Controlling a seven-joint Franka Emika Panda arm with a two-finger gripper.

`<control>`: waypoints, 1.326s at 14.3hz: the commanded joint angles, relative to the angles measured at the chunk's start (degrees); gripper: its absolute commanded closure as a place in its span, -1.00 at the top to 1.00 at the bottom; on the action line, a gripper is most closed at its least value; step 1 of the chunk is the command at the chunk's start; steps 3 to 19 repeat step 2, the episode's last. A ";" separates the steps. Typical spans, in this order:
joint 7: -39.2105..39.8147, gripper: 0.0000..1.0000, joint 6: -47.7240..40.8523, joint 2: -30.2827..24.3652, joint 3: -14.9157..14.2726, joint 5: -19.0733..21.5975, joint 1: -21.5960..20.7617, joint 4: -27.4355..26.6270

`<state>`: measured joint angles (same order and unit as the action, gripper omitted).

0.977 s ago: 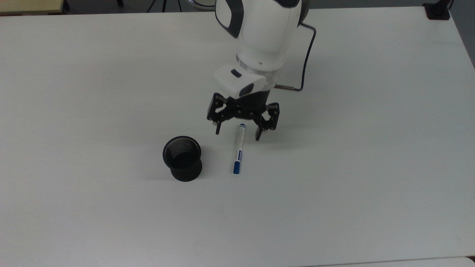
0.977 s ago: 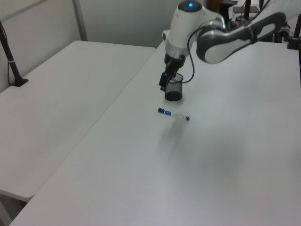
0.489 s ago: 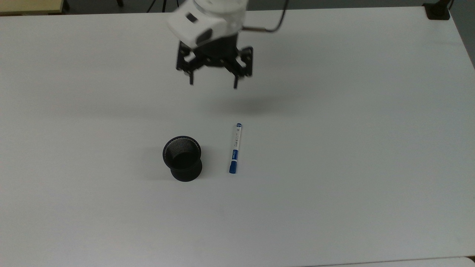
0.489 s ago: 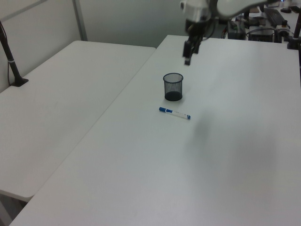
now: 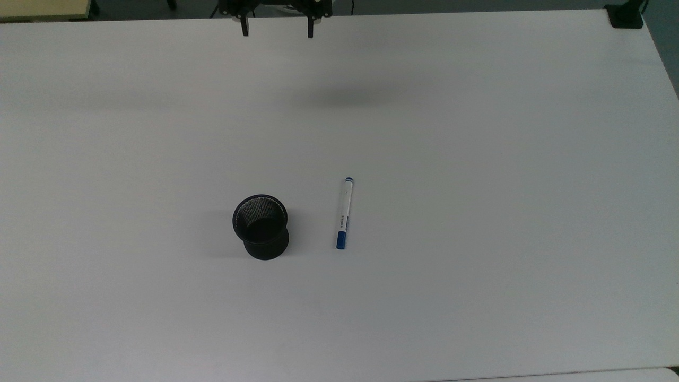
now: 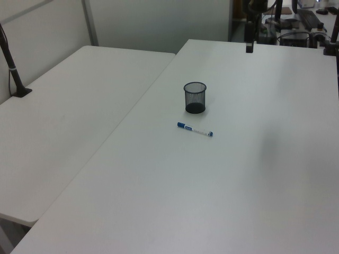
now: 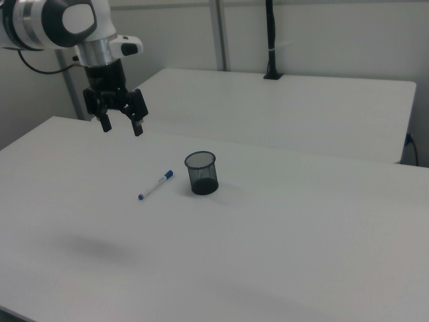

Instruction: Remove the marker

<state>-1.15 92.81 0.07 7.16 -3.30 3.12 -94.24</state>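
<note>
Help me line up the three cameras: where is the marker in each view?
Top view: the marker lies near the middle, to the right of the black mesh cup, blue cap toward the bottom.
Left view: the marker lies just below the cup.
Right view: the marker lies left of the cup.
Shared landmark: the cup.

White table (image 5: 477,159): marker (image 5: 344,213) lying flat near centre, black mesh cup (image 5: 260,226) upright beside it, apart.

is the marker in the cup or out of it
Out. The marker lies flat on the table beside the upright mesh cup, not touching it.
</note>
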 commanded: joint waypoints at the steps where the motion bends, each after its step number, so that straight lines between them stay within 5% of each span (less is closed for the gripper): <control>1: 0.89 1.00 -0.79 -1.21 -0.65 1.02 -0.30 -1.65; 19: 0.98 1.00 -0.53 -1.12 -0.74 1.02 -0.30 -1.65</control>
